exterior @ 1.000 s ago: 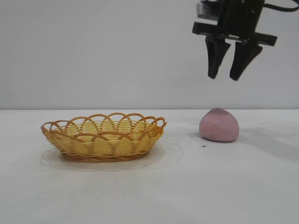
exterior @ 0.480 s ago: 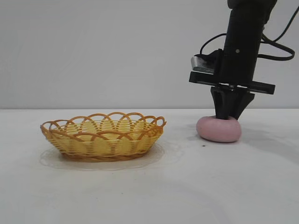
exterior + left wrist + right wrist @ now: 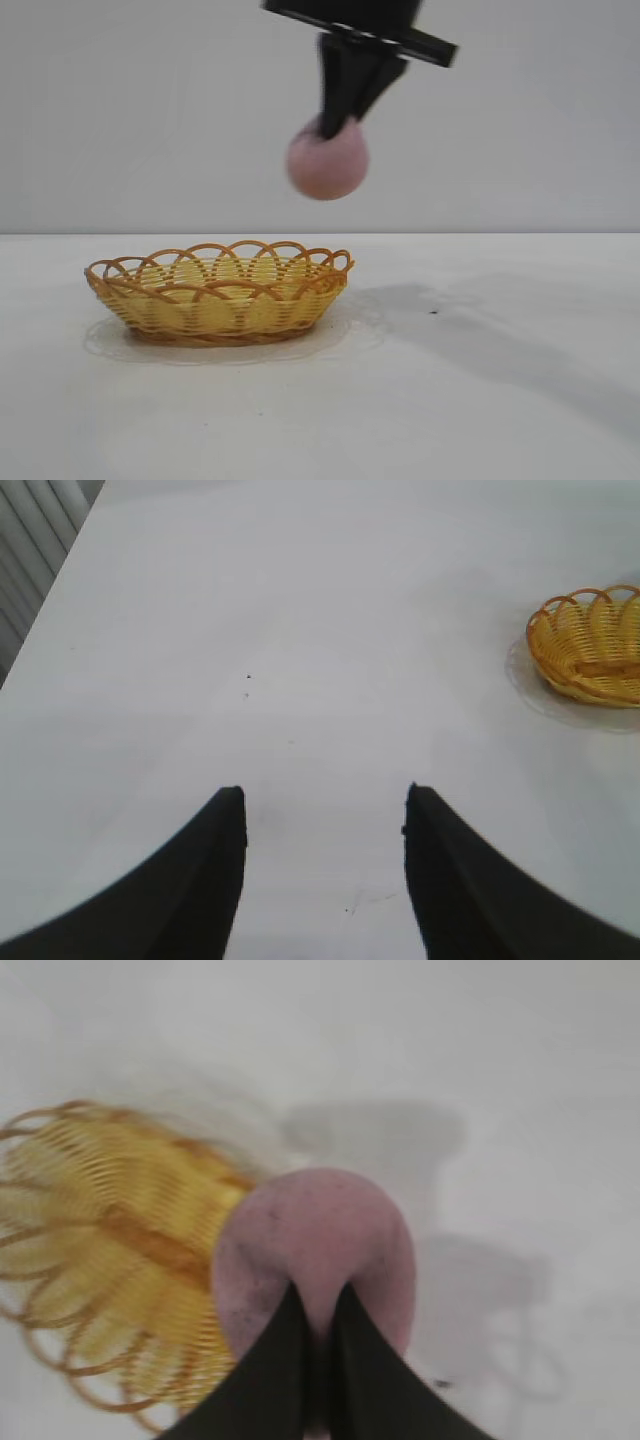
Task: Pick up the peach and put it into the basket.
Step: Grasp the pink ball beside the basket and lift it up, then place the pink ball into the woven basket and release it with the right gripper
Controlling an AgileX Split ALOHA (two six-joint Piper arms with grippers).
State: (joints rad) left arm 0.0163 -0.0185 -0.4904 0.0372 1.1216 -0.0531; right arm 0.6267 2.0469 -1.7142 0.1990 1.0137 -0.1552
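The dusty-pink peach (image 3: 328, 162) hangs in the air, pinched at its top by my right gripper (image 3: 340, 122), which is shut on it. It hangs well above the table, over the right end of the yellow-tan wicker basket (image 3: 220, 292). In the right wrist view the peach (image 3: 312, 1250) sits between the dark fingers (image 3: 275, 1360), with the basket (image 3: 110, 1260) below and beside it. My left gripper (image 3: 322, 798) is open and empty over bare table, with the basket (image 3: 590, 645) far off to one side.
The white table (image 3: 480, 400) carries a small dark speck (image 3: 434, 311) where the peach lay. The right arm's shadow (image 3: 470, 330) falls across the table to the right of the basket.
My right gripper came down onto the peach, shut on it, then lifted it high and carried it left toward the basket. The basket has not moved.
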